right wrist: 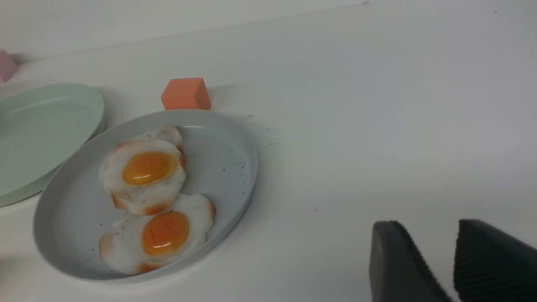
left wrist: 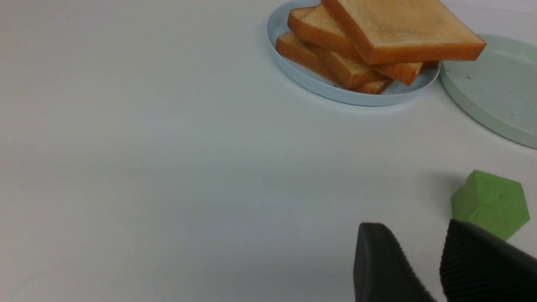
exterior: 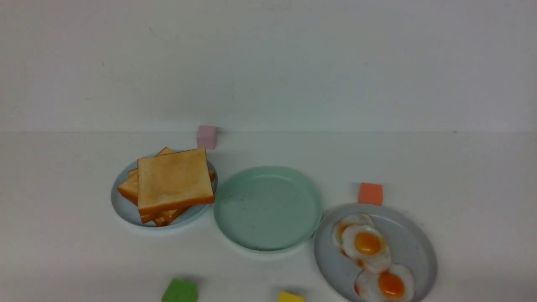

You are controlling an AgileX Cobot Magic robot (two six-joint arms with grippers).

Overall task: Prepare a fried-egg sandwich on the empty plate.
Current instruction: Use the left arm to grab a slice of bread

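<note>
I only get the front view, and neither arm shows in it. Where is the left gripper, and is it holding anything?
Observer: The left gripper holds nothing. Its jaws stand apart over the table, with the green block close by.
Operator: And the right one?
Observer: The right gripper is empty too, jaws apart. It is off to one side of the grey plate with the eggs, touching neither.

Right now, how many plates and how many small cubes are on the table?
Round plates: 3 (pale blue plate, mint-green plate, grey plate)
Small cubes: 4 (pink cube, orange cube, green cube, yellow cube)
Total: 7
</note>
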